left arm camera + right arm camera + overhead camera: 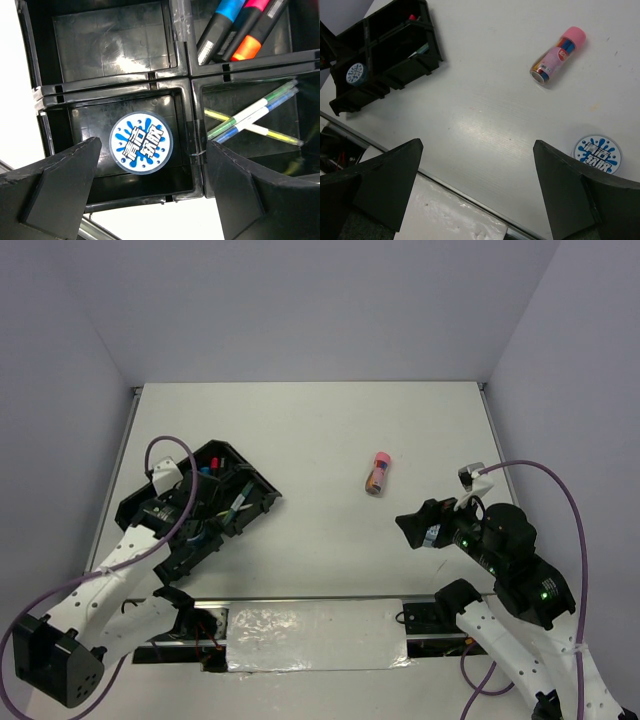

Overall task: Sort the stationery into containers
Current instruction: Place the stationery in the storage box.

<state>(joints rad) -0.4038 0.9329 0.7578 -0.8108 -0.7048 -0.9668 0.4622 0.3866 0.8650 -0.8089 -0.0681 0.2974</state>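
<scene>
Left gripper (pixel 152 147) hangs spread over the tray (pixel 115 84), one tape roll (pixel 140 142) lying flat in its lower-left compartment, apparently sorted; right gripper (pixel 477 145), spread and empty, overlooks the unsorted tube (pixel 557 56) upper right and second roll (pixel 597 154) lower right.

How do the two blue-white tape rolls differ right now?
The sorted tape roll lies alone in a tray compartment; the loose tape roll lies on the table, outside it. The sorted one sits under the open left gripper; the loose one beside the right gripper. Both are round, flat, blue splash label up.
</scene>
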